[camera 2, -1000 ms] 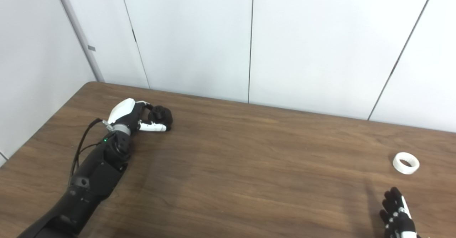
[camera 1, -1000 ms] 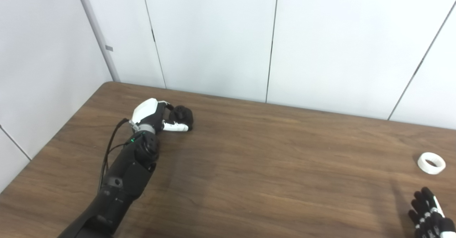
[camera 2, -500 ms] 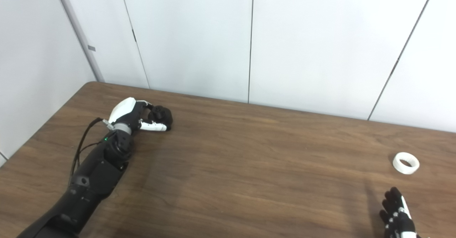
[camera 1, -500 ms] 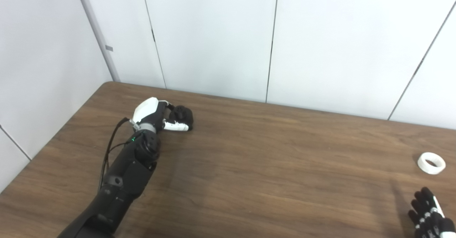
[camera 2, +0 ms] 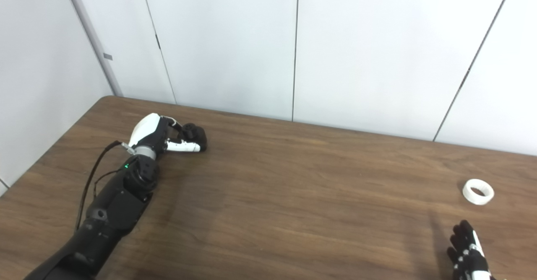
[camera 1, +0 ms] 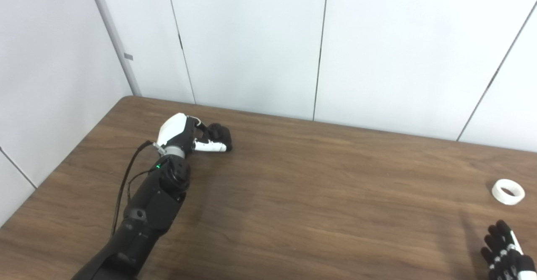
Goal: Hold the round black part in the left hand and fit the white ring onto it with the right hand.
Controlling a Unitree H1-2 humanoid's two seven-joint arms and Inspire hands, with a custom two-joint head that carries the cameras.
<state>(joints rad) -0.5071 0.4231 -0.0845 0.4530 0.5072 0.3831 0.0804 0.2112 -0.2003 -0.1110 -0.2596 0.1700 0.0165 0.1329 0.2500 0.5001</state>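
The left hand (camera 1: 186,135) is gripping the round black part (camera 1: 218,134) far left on the tabletop (camera 1: 319,196); the white ring (camera 1: 508,191) is lying just beyond the right hand (camera 1: 505,255), fingers spread and empty.

The right hand (camera 1: 505,255) is cut off by the bottom edge.

No readable text, labels, brands or numbers anywhere; nothing legible on any surface
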